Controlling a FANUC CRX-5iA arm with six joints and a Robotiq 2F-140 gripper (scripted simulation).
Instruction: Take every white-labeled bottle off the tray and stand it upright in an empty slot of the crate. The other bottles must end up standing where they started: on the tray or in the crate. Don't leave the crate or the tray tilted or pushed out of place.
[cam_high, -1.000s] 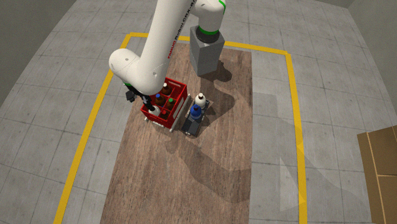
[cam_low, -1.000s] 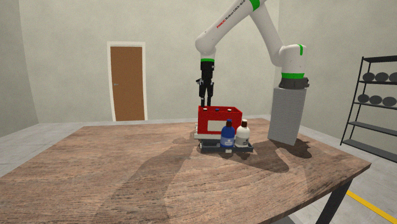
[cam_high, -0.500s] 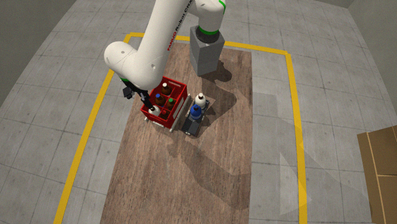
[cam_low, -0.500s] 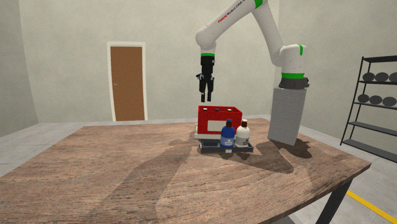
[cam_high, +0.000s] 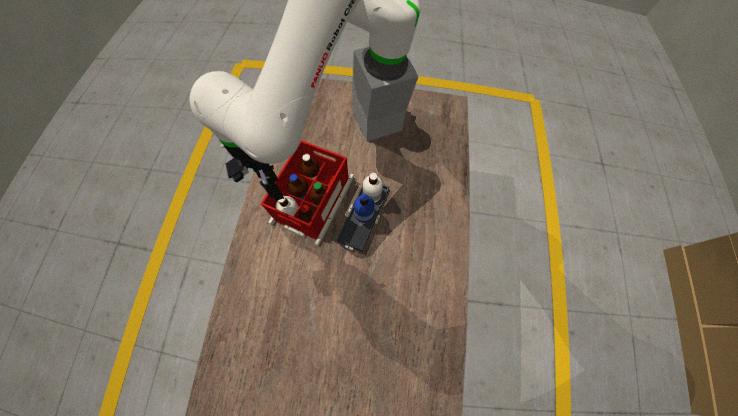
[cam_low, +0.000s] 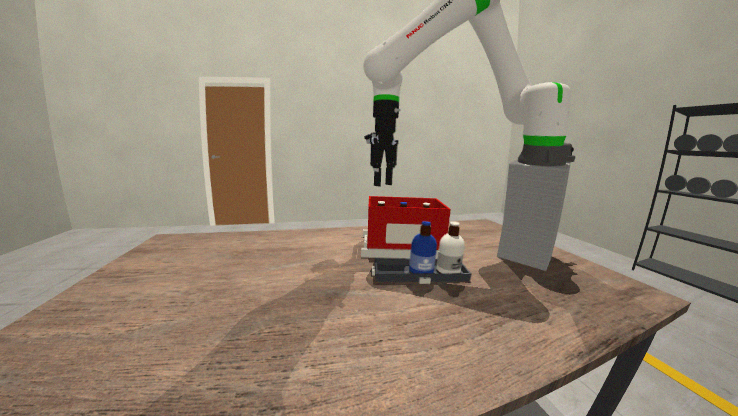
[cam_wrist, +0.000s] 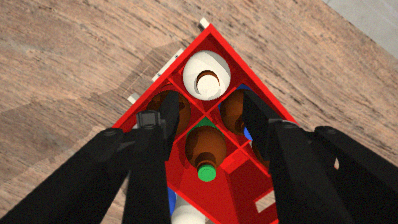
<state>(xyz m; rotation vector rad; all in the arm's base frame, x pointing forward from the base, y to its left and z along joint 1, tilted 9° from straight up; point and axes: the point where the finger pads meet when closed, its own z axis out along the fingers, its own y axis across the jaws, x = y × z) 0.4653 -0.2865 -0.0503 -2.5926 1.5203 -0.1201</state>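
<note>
The red crate stands on the wooden table, seen also in the exterior view and in the wrist view. A white-labeled bottle stands upright in its near left corner slot, below my fingers in the wrist view. Brown bottles fill other slots, one with a green cap. The dark tray beside the crate holds another white-labeled bottle and a blue bottle, both upright. My gripper hangs above the crate, fingers apart and empty.
The grey robot pedestal stands on the table behind the tray. A black shelf is at the right wall. A cardboard box sits on the floor at the right. Yellow floor tape surrounds the table.
</note>
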